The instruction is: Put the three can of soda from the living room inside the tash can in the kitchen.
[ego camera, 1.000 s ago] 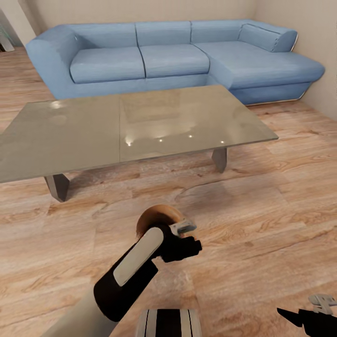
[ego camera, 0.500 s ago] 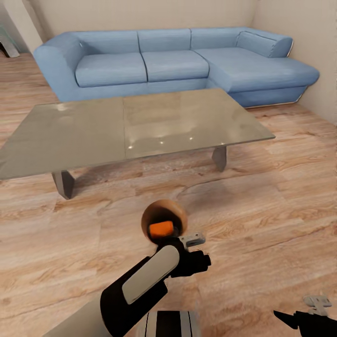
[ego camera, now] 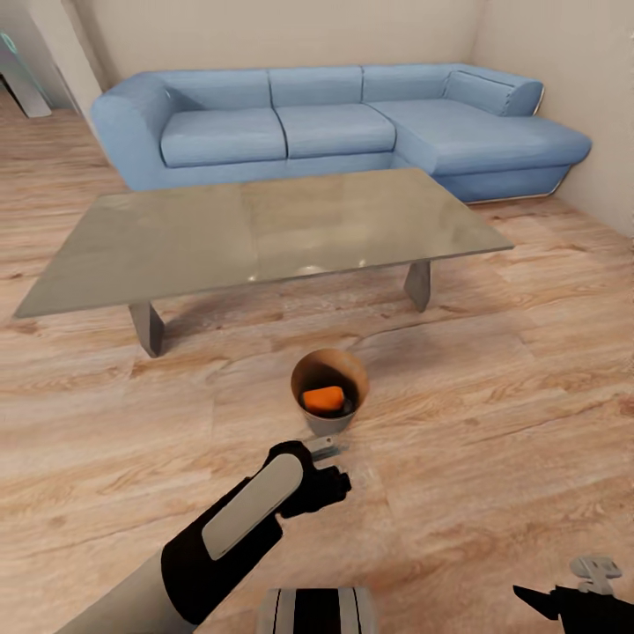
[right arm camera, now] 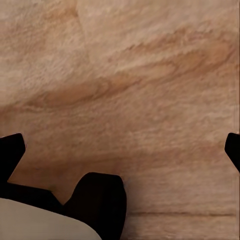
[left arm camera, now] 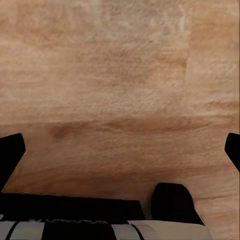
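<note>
Biggest thing out there is the blue L-shaped sofa point(ego camera: 352, 123) along the far wall, with the low grey bench point(ego camera: 264, 233) in front of it, bare on top as far as I can see. All of it sits on the light wood plank floor point(ego camera: 493, 405).

What changed: a second ago the left arm was right over the trash can and hid most of it. Now the arm has pulled back toward the near side, and the coppery trash can point(ego camera: 329, 392) stands free on the floor, just near of the bench.

Inside it there's one orange soda can point(ego camera: 323, 399) lying on the dark bottom. I can only make out that one, so my guess is the task is partway done, or the others are hidden under it. The bin is also in the living room, so it probably has to travel to the kitchen at some point.

The left tool point(ego camera: 324, 451) hovers just near of the bin, fingers spread wide with nothing between them. The right tool point(ego camera: 572, 592) is low at the near right, also spread and empty.
</note>
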Robot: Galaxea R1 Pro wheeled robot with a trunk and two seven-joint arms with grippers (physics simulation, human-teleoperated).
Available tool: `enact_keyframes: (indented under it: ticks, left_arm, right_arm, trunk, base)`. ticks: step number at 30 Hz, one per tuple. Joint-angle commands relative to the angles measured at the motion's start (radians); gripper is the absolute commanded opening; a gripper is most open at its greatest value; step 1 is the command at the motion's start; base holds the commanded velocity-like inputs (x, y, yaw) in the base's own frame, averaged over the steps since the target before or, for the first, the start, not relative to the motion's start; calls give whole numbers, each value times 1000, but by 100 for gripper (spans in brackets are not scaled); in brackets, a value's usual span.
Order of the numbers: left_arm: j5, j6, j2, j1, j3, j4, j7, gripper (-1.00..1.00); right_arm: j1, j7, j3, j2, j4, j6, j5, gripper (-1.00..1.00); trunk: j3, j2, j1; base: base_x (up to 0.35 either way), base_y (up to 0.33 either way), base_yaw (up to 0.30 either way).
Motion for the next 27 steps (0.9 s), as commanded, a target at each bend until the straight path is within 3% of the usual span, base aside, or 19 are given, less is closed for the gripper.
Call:
enact_keyframes:
  ticks: [1, 6, 7, 14, 19, 27]
  left_arm:
    - [0, 0, 34, 9, 16, 0, -8, 100]
    - [1, 1, 107, 35, 50, 0, -64, 100]
    - [1, 1, 135, 47, 60, 0, -97, 100]
    - [0, 1, 230, 102, 78, 1, -246, 100]
    - [-2, -2, 272, 165, 81, 4, -347, 100]
    - [-7, -6, 290, 272, 86, 9, -405, 100]
  right_arm:
    - [0, 0, 0, 0, 0, 0, 0, 100]
    - [0, 0, 1, 0, 5, -1, 0, 100]
    - [0, 0, 1, 0, 10, -4, 1, 100]
    - [0, -3, 26, 0, 30, -29, 1, 100]
    - [0, -23, 39, 1, 34, -35, 0, 100]
    - [0, -84, 56, 2, 46, -37, -2, 100]
  trunk:
    - [2, 0, 0]
    - [10, 0, 0]
    - [12, 0, 0]
    - [23, 0, 0]
    - [32, 0, 0]
    - [45, 0, 0]
  base:
    - [-311, 174, 0]
    - [-312, 174, 0]
    - [-312, 175, 0]
    - [-309, 173, 0]
    - [-166, 92, 0]
    - [-33, 18, 0]
